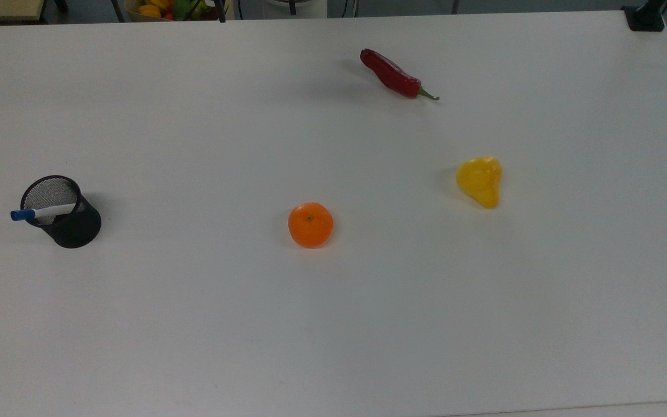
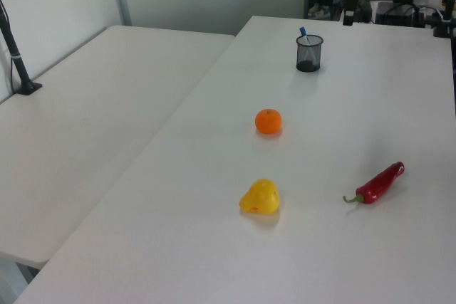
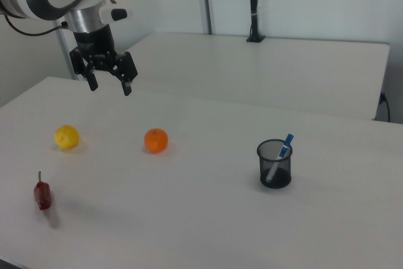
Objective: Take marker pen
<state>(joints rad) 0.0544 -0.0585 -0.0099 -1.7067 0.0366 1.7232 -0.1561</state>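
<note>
We see the marker pen (image 3: 279, 157) standing in a black mesh cup (image 3: 274, 164) on the white counter (image 3: 189, 218), leaning against the rim with its blue cap sticking out above it. In the top view the cap points toward the top view's left, the white barrel slanting down into the cup.

The pincer (image 3: 109, 84) hangs released, its two fingers spread, high over the counter at the right view's upper left and holding nothing. From there the pen lies well apart, off toward the right view's right and lower, beyond the orange (image 3: 155, 140). The yellow fruit (image 3: 66, 137) and the red chili (image 3: 42, 194) sit on the pincer's side of the counter.

We judge the coming move to be a long reach across toward the cup, then a descent onto the exposed cap end, fingers straddling the tilted barrel.
</note>
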